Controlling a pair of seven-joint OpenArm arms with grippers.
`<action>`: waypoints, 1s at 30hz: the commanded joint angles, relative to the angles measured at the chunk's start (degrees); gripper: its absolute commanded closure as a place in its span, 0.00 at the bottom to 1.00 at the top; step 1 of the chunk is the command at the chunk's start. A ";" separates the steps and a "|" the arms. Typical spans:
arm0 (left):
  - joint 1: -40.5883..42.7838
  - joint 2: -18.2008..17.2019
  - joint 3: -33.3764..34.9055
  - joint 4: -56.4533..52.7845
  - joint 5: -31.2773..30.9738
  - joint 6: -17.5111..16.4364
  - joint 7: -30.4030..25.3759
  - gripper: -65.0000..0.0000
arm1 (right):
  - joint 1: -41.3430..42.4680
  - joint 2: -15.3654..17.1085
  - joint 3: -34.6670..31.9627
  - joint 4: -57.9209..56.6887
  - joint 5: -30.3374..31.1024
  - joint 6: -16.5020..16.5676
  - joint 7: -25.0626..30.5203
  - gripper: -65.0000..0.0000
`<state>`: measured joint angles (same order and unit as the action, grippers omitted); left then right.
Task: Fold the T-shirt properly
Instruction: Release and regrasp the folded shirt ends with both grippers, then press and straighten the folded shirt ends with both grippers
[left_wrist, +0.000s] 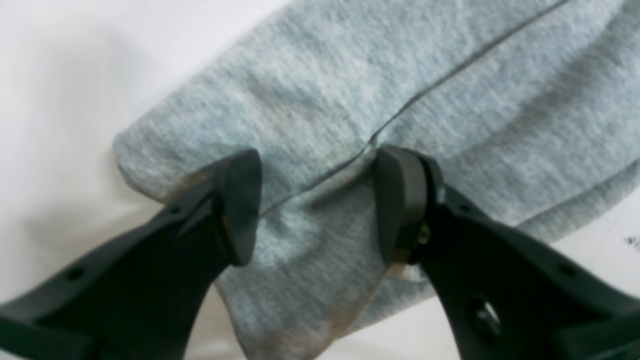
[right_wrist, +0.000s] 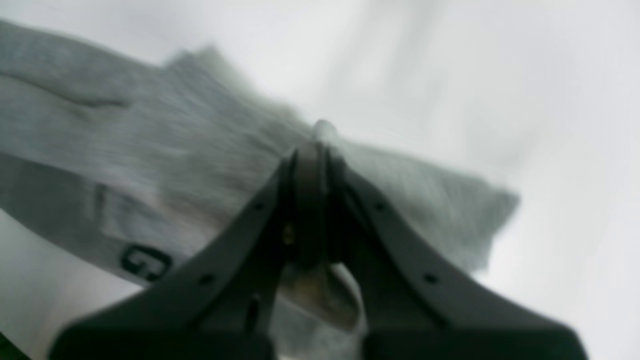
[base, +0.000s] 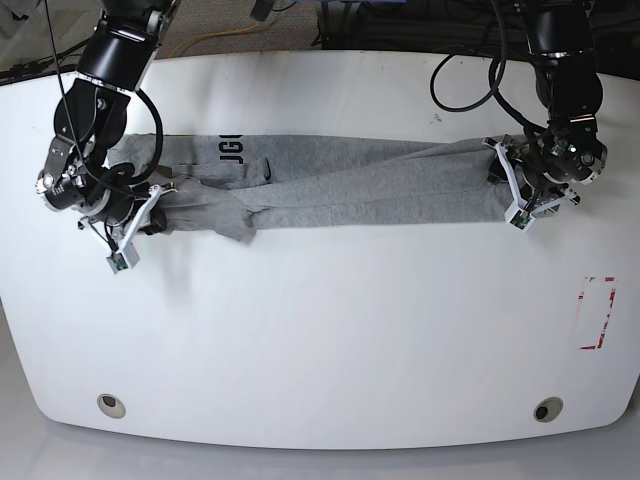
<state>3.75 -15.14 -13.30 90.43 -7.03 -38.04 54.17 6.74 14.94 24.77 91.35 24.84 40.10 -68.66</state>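
The T-shirt is lying long across the desk. The right end effector is pinching one end; the left end effector is gaping over the other end.

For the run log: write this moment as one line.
T-shirt: folded into long strip across table | right gripper: shut on T-shirt end | left gripper: open, straddling other end

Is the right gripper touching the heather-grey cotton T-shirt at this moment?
Touching. The right wrist view shows the right gripper with jaws shut on a fold of the heather-grey cotton T-shirt, cloth bunched at the fingertips.
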 joint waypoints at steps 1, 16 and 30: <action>-0.45 -1.88 -0.19 0.07 0.39 -0.16 0.20 0.50 | 0.16 1.28 2.17 0.74 0.17 -0.10 0.75 1.00; -2.39 -1.52 -0.63 2.97 -3.04 -0.24 0.38 0.49 | -4.94 3.57 8.24 0.12 0.61 -0.10 3.21 0.28; -2.65 -1.52 -11.18 10.01 -21.85 0.20 4.25 0.25 | -8.28 -3.55 7.18 7.68 13.18 -0.10 -6.02 0.27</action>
<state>2.09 -15.81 -21.04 99.24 -25.50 -38.00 56.18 -2.07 11.25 33.26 100.20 37.65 39.72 -75.48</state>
